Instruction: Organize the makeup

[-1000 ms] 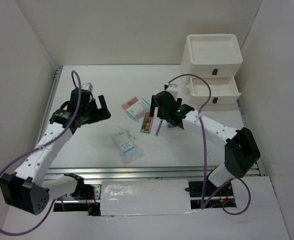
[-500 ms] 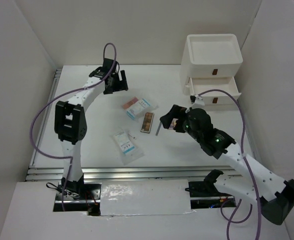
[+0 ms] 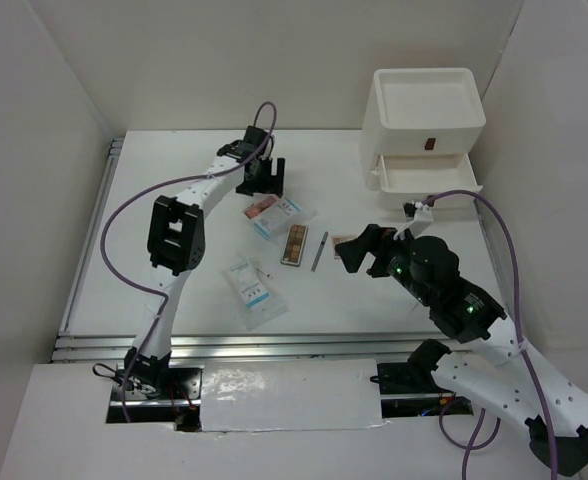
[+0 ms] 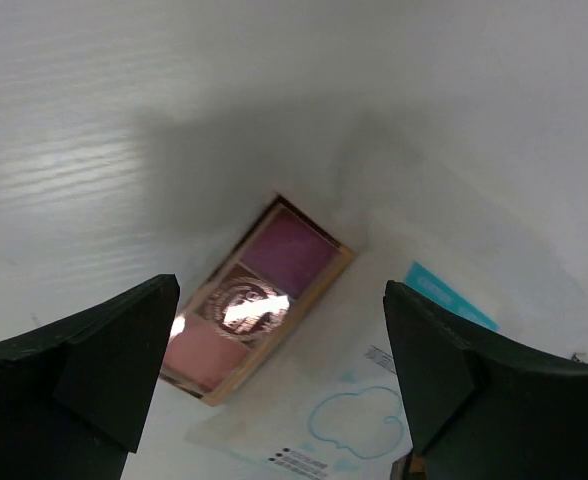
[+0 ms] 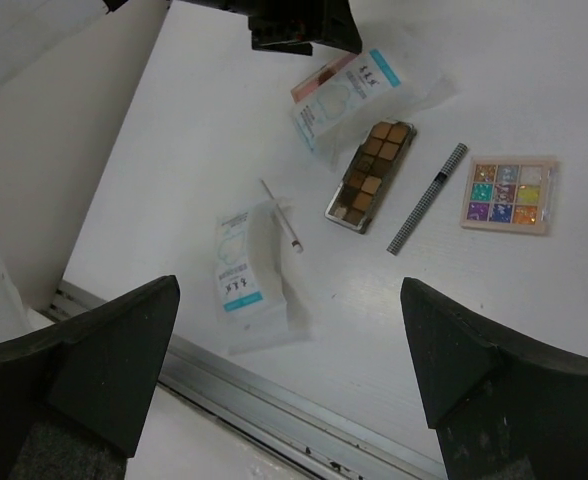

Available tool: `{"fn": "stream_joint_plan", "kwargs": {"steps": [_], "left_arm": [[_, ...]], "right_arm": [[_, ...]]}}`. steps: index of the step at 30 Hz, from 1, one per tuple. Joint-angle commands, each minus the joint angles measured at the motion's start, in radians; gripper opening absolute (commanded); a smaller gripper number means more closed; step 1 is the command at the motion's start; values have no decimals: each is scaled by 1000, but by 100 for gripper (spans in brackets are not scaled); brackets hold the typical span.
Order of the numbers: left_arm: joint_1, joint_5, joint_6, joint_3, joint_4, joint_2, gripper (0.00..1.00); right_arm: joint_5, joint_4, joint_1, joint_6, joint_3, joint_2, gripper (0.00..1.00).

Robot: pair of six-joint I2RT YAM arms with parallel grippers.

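My left gripper (image 3: 263,178) has swung across the table (image 3: 174,160) and now hangs wide open right over the pink compact (image 4: 259,300), which lies against a sachet (image 4: 346,438); my right gripper (image 3: 365,250) has pulled back, wide open and empty, so the multicoloured palette (image 5: 509,193), grey pencil (image 5: 429,198) and brown palette (image 5: 371,173) show; I think the compact gets picked next.

I see a white table (image 3: 324,160) boxed in by plain white walls (image 3: 274,60) at the back and on both sides. A white stacked drawer unit (image 3: 426,110) stands at its far right corner, with the lower drawer (image 3: 424,178) pulled out. An aluminium rail (image 3: 304,345) edges the near side.
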Motion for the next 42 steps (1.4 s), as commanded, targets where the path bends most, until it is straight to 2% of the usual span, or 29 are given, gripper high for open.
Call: {"fn": "stream_joint_plan", "kwargs": {"steps": [1,8,11,14,17,21,26,30,32,38,42], "left_arm": [[-49,14,40,17,-23,9,98],[-79,84,47,-66,-1,-17,97],[-101,64,61,-104,-11,-52,97],[-115,32,55,-228,26,-145,97],[-116,30,58,-282,55,-189,97],[-116,-9,89,-236,11,-206,97],[-95,-91,80,-209,46,-238,98],[-57,-102,78,-141,39,-192,99],[-32,-76,92,-92,22,-152,99],[-7,16,193,-86,35,-106,99],[-6,47,225,-153,64,-86,99]], "right_arm": [[-30,-23,6,-51,47,-22,100],[-61,-2,6,-59,16,-81,100],[-68,11,6,-60,5,-91,100],[-74,21,5,-62,-3,-92,100],[-85,32,6,-63,-10,-95,100],[-93,29,5,-66,-12,-103,100],[-91,35,5,-66,-26,-112,100],[-97,31,5,-70,-26,-106,100],[-90,27,5,-70,-26,-109,100],[-50,17,3,-63,-23,-124,100],[102,18,5,-24,-30,-221,100]]}}
